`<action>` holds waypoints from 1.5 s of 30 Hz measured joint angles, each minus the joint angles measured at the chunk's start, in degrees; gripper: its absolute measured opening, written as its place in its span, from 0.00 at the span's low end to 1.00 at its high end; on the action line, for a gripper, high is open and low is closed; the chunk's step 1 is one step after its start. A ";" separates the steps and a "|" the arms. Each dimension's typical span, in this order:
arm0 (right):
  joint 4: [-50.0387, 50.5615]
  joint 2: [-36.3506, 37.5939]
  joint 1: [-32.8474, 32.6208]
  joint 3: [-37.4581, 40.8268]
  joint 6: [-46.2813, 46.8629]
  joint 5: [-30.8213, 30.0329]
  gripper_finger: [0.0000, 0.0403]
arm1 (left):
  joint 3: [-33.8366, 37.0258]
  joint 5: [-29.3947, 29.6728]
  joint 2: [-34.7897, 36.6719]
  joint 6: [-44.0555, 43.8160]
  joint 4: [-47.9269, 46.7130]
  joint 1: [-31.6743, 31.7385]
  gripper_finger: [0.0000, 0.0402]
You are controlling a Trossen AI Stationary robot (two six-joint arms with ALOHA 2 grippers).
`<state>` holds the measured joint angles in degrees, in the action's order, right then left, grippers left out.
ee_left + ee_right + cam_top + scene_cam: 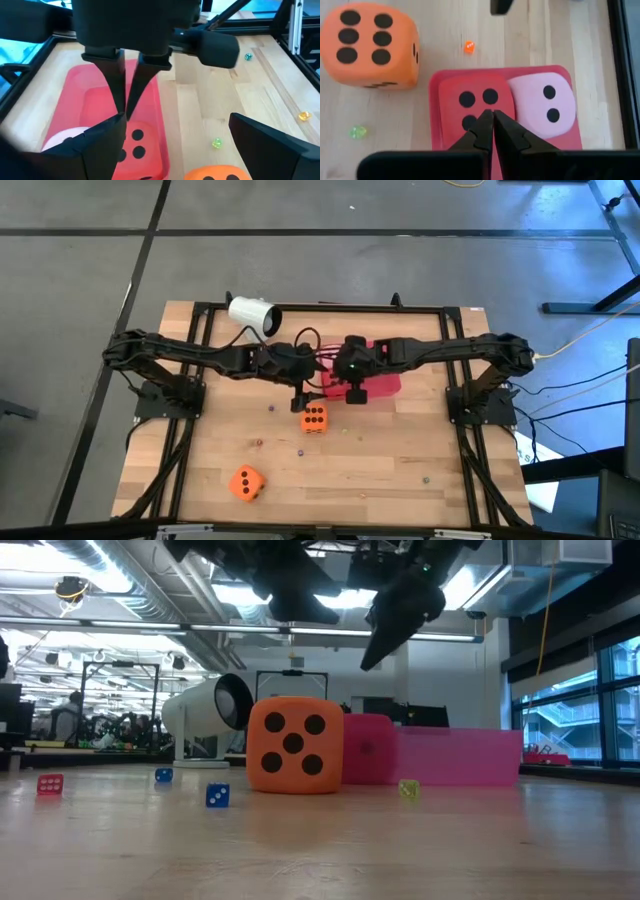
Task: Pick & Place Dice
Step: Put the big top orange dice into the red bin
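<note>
Table of pale wood planks, L to R: soft orange cube die w/ black pips near front-left, well apart from rest; white cylindrical cup lying on side at back. Mid-table, left gripper w/ fingers spread wide, empty, just beside 2nd orange die, six pips up. Right of that, flat red tray holding red die & pale pink die touching side by side; right gripper pinched closed, empty, above red die.

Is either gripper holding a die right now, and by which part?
Nothing is held. The right gripper is shut and empty above the red die; the left gripper is open and empty.
</note>
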<state>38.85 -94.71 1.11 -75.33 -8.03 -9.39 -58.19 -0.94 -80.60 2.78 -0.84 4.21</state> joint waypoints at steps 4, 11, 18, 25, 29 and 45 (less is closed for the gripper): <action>-1.57 0.01 -0.05 0.00 1.01 0.02 0.04 | -0.01 0.47 0.00 0.36 0.12 0.00 0.86; -2.20 0.01 -0.09 0.00 1.87 1.94 0.04 | -0.07 0.08 -0.07 0.77 0.97 -0.04 0.86; -1.41 0.01 -0.11 0.00 3.18 1.92 0.04 | -0.11 0.05 -0.10 0.22 0.47 0.06 0.86; 1.66 0.01 -1.09 0.00 4.28 1.03 0.04 | -0.16 0.05 0.04 -0.11 0.19 0.07 0.86; 2.62 0.01 -1.66 0.00 4.63 0.98 0.04 | -0.16 0.06 0.04 -0.04 0.11 0.07 0.86; 6.14 0.01 -4.51 0.00 6.93 1.31 0.04 | -0.20 7.91 0.14 -1.80 -4.99 0.09 0.86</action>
<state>44.98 -94.70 -3.40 -75.33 -1.11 -8.08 -58.39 6.97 -80.46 0.98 -5.82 4.29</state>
